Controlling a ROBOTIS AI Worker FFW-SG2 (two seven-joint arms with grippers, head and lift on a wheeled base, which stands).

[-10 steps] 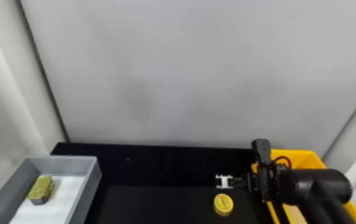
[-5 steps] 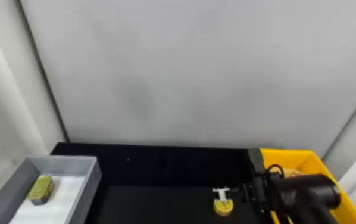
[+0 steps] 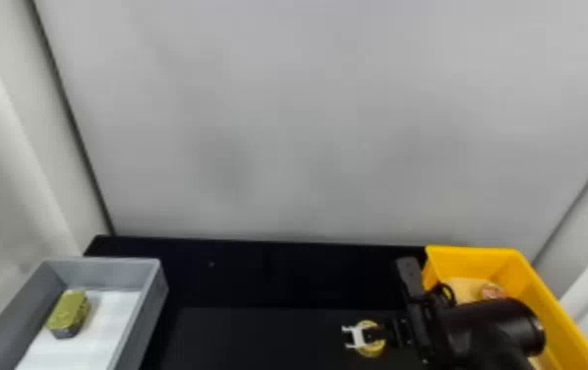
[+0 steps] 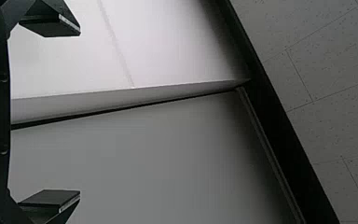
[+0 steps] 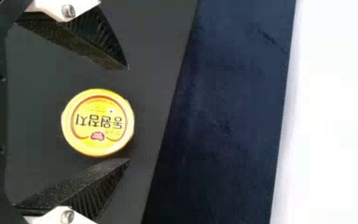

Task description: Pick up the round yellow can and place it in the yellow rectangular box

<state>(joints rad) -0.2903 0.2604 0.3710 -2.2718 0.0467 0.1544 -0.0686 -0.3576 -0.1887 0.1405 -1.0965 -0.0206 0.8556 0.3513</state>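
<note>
In the head view the right gripper is over the round yellow can on the black table, hiding part of it. The right wrist view has the can between the two spread fingers of the right gripper, closer to one finger, with a gap to the other. The yellow rectangular box stands at the right, partly behind the right arm. The left gripper is open with nothing between its fingers, facing a wall and ceiling in the left wrist view.
A grey box on the left holds a green-yellow tin on a white bottom. Inside the yellow box lies a round pinkish item. A grey panel rises behind the black table.
The right gripper has come down and toward the front edge, from behind the can to over it. More of the yellow box's inside is uncovered. The can stays where it was.
</note>
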